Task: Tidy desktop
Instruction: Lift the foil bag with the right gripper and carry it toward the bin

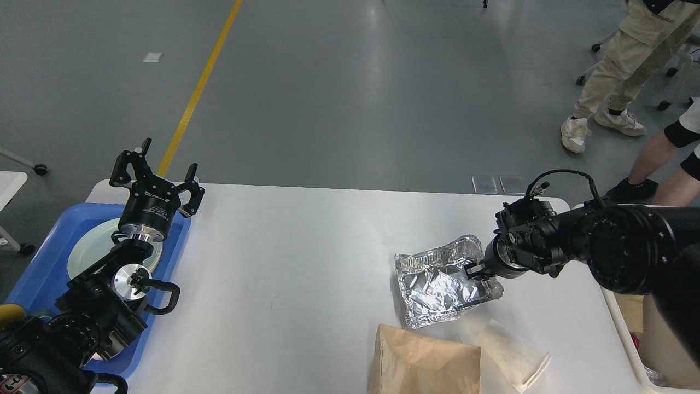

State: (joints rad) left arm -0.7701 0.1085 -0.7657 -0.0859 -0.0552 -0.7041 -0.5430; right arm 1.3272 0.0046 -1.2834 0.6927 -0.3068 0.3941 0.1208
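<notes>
The white desktop [306, 257] carries a crumpled silver foil bag [437, 284] at its right middle. My right gripper [473, 270] reaches in from the right and is shut on the foil bag's right edge, which is raised a little off the surface. A brown paper bag [426, 361] lies at the front edge, with a flat, pale wrapper to the right of it. My left gripper [156, 171] stands open and empty, pointing level over the far edge of the blue tray [38, 262].
A pale plate [87, 246] lies in the blue tray, partly hidden by my left arm. A cream-white bin [629, 345] holding some trash stands off the table's right edge. People's legs are on the floor at the far right.
</notes>
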